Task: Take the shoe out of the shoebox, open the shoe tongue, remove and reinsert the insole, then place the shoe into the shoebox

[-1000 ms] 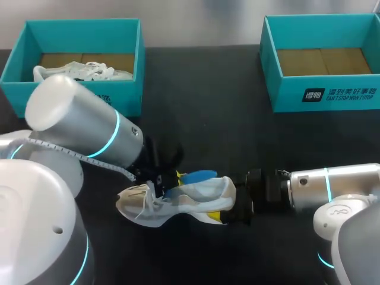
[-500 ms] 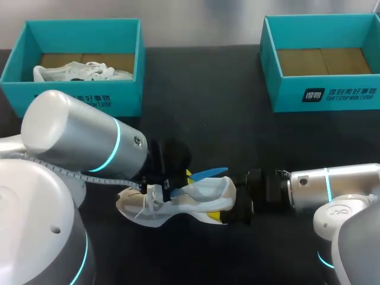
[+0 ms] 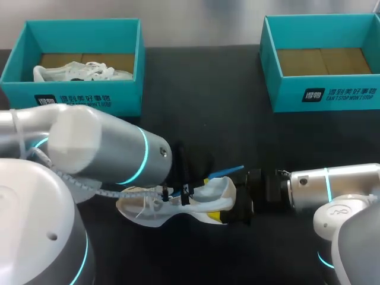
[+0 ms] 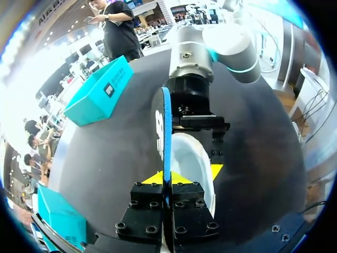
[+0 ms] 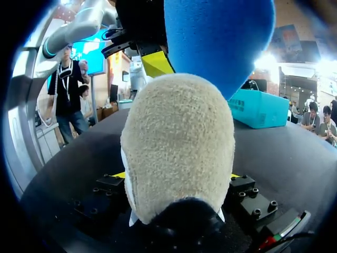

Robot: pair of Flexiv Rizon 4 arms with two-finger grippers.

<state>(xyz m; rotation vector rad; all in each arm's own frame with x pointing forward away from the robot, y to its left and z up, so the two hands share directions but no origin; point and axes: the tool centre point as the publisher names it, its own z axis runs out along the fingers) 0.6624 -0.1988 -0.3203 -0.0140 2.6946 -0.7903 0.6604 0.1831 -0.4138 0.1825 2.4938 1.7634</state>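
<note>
- At far left, a teal cardboard shoebox holds a second white sneaker.
- The left gripper pinches the thin blue foam insole, which sticks up out of the white mesh shoe lying mid-table.
- The right gripper clamps the shoe's heel.

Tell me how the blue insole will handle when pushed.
Probably floppy and light: the thin insole, pinched edge-on by the left gripper, may buckle. The shoe probably won't slide; the right gripper clamps its heel.
</note>
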